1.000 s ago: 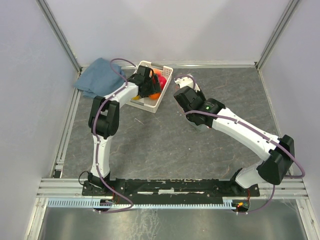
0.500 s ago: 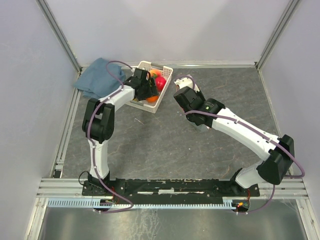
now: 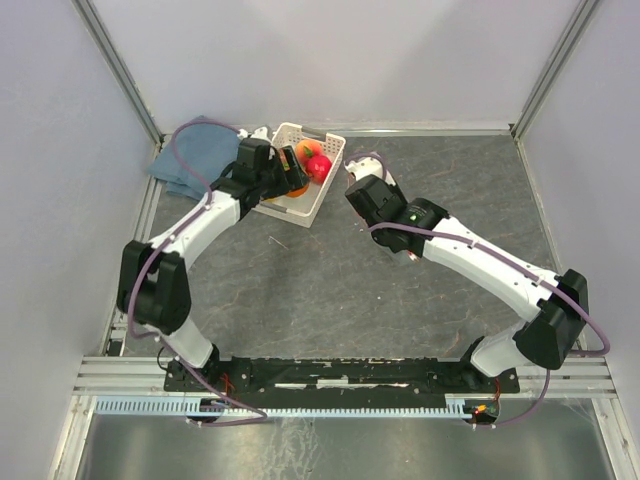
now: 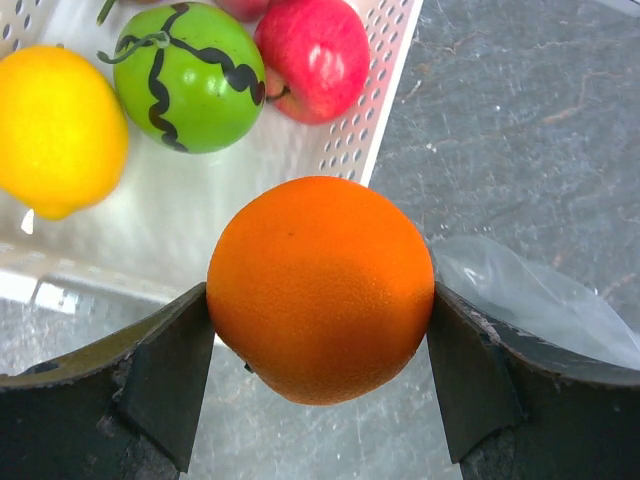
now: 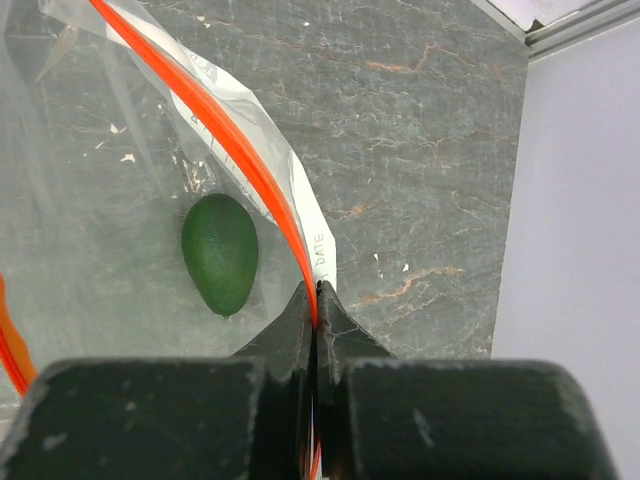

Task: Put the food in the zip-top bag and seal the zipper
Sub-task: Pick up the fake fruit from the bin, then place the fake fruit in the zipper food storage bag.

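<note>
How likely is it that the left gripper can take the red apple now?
Probably not: the left gripper is shut on the orange, so its jaws are full, though the red apple lies uncovered in the basket.

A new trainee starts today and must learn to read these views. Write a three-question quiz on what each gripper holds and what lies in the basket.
1. True or false: the left gripper is shut on the orange.
2. What does the right gripper pinch? A a lemon; B the zipper of the bag; C the blue cloth.
3. Fill in: the striped fruit in the basket is ___ in colour.
Key: 1 true; 2 B; 3 green.
</note>
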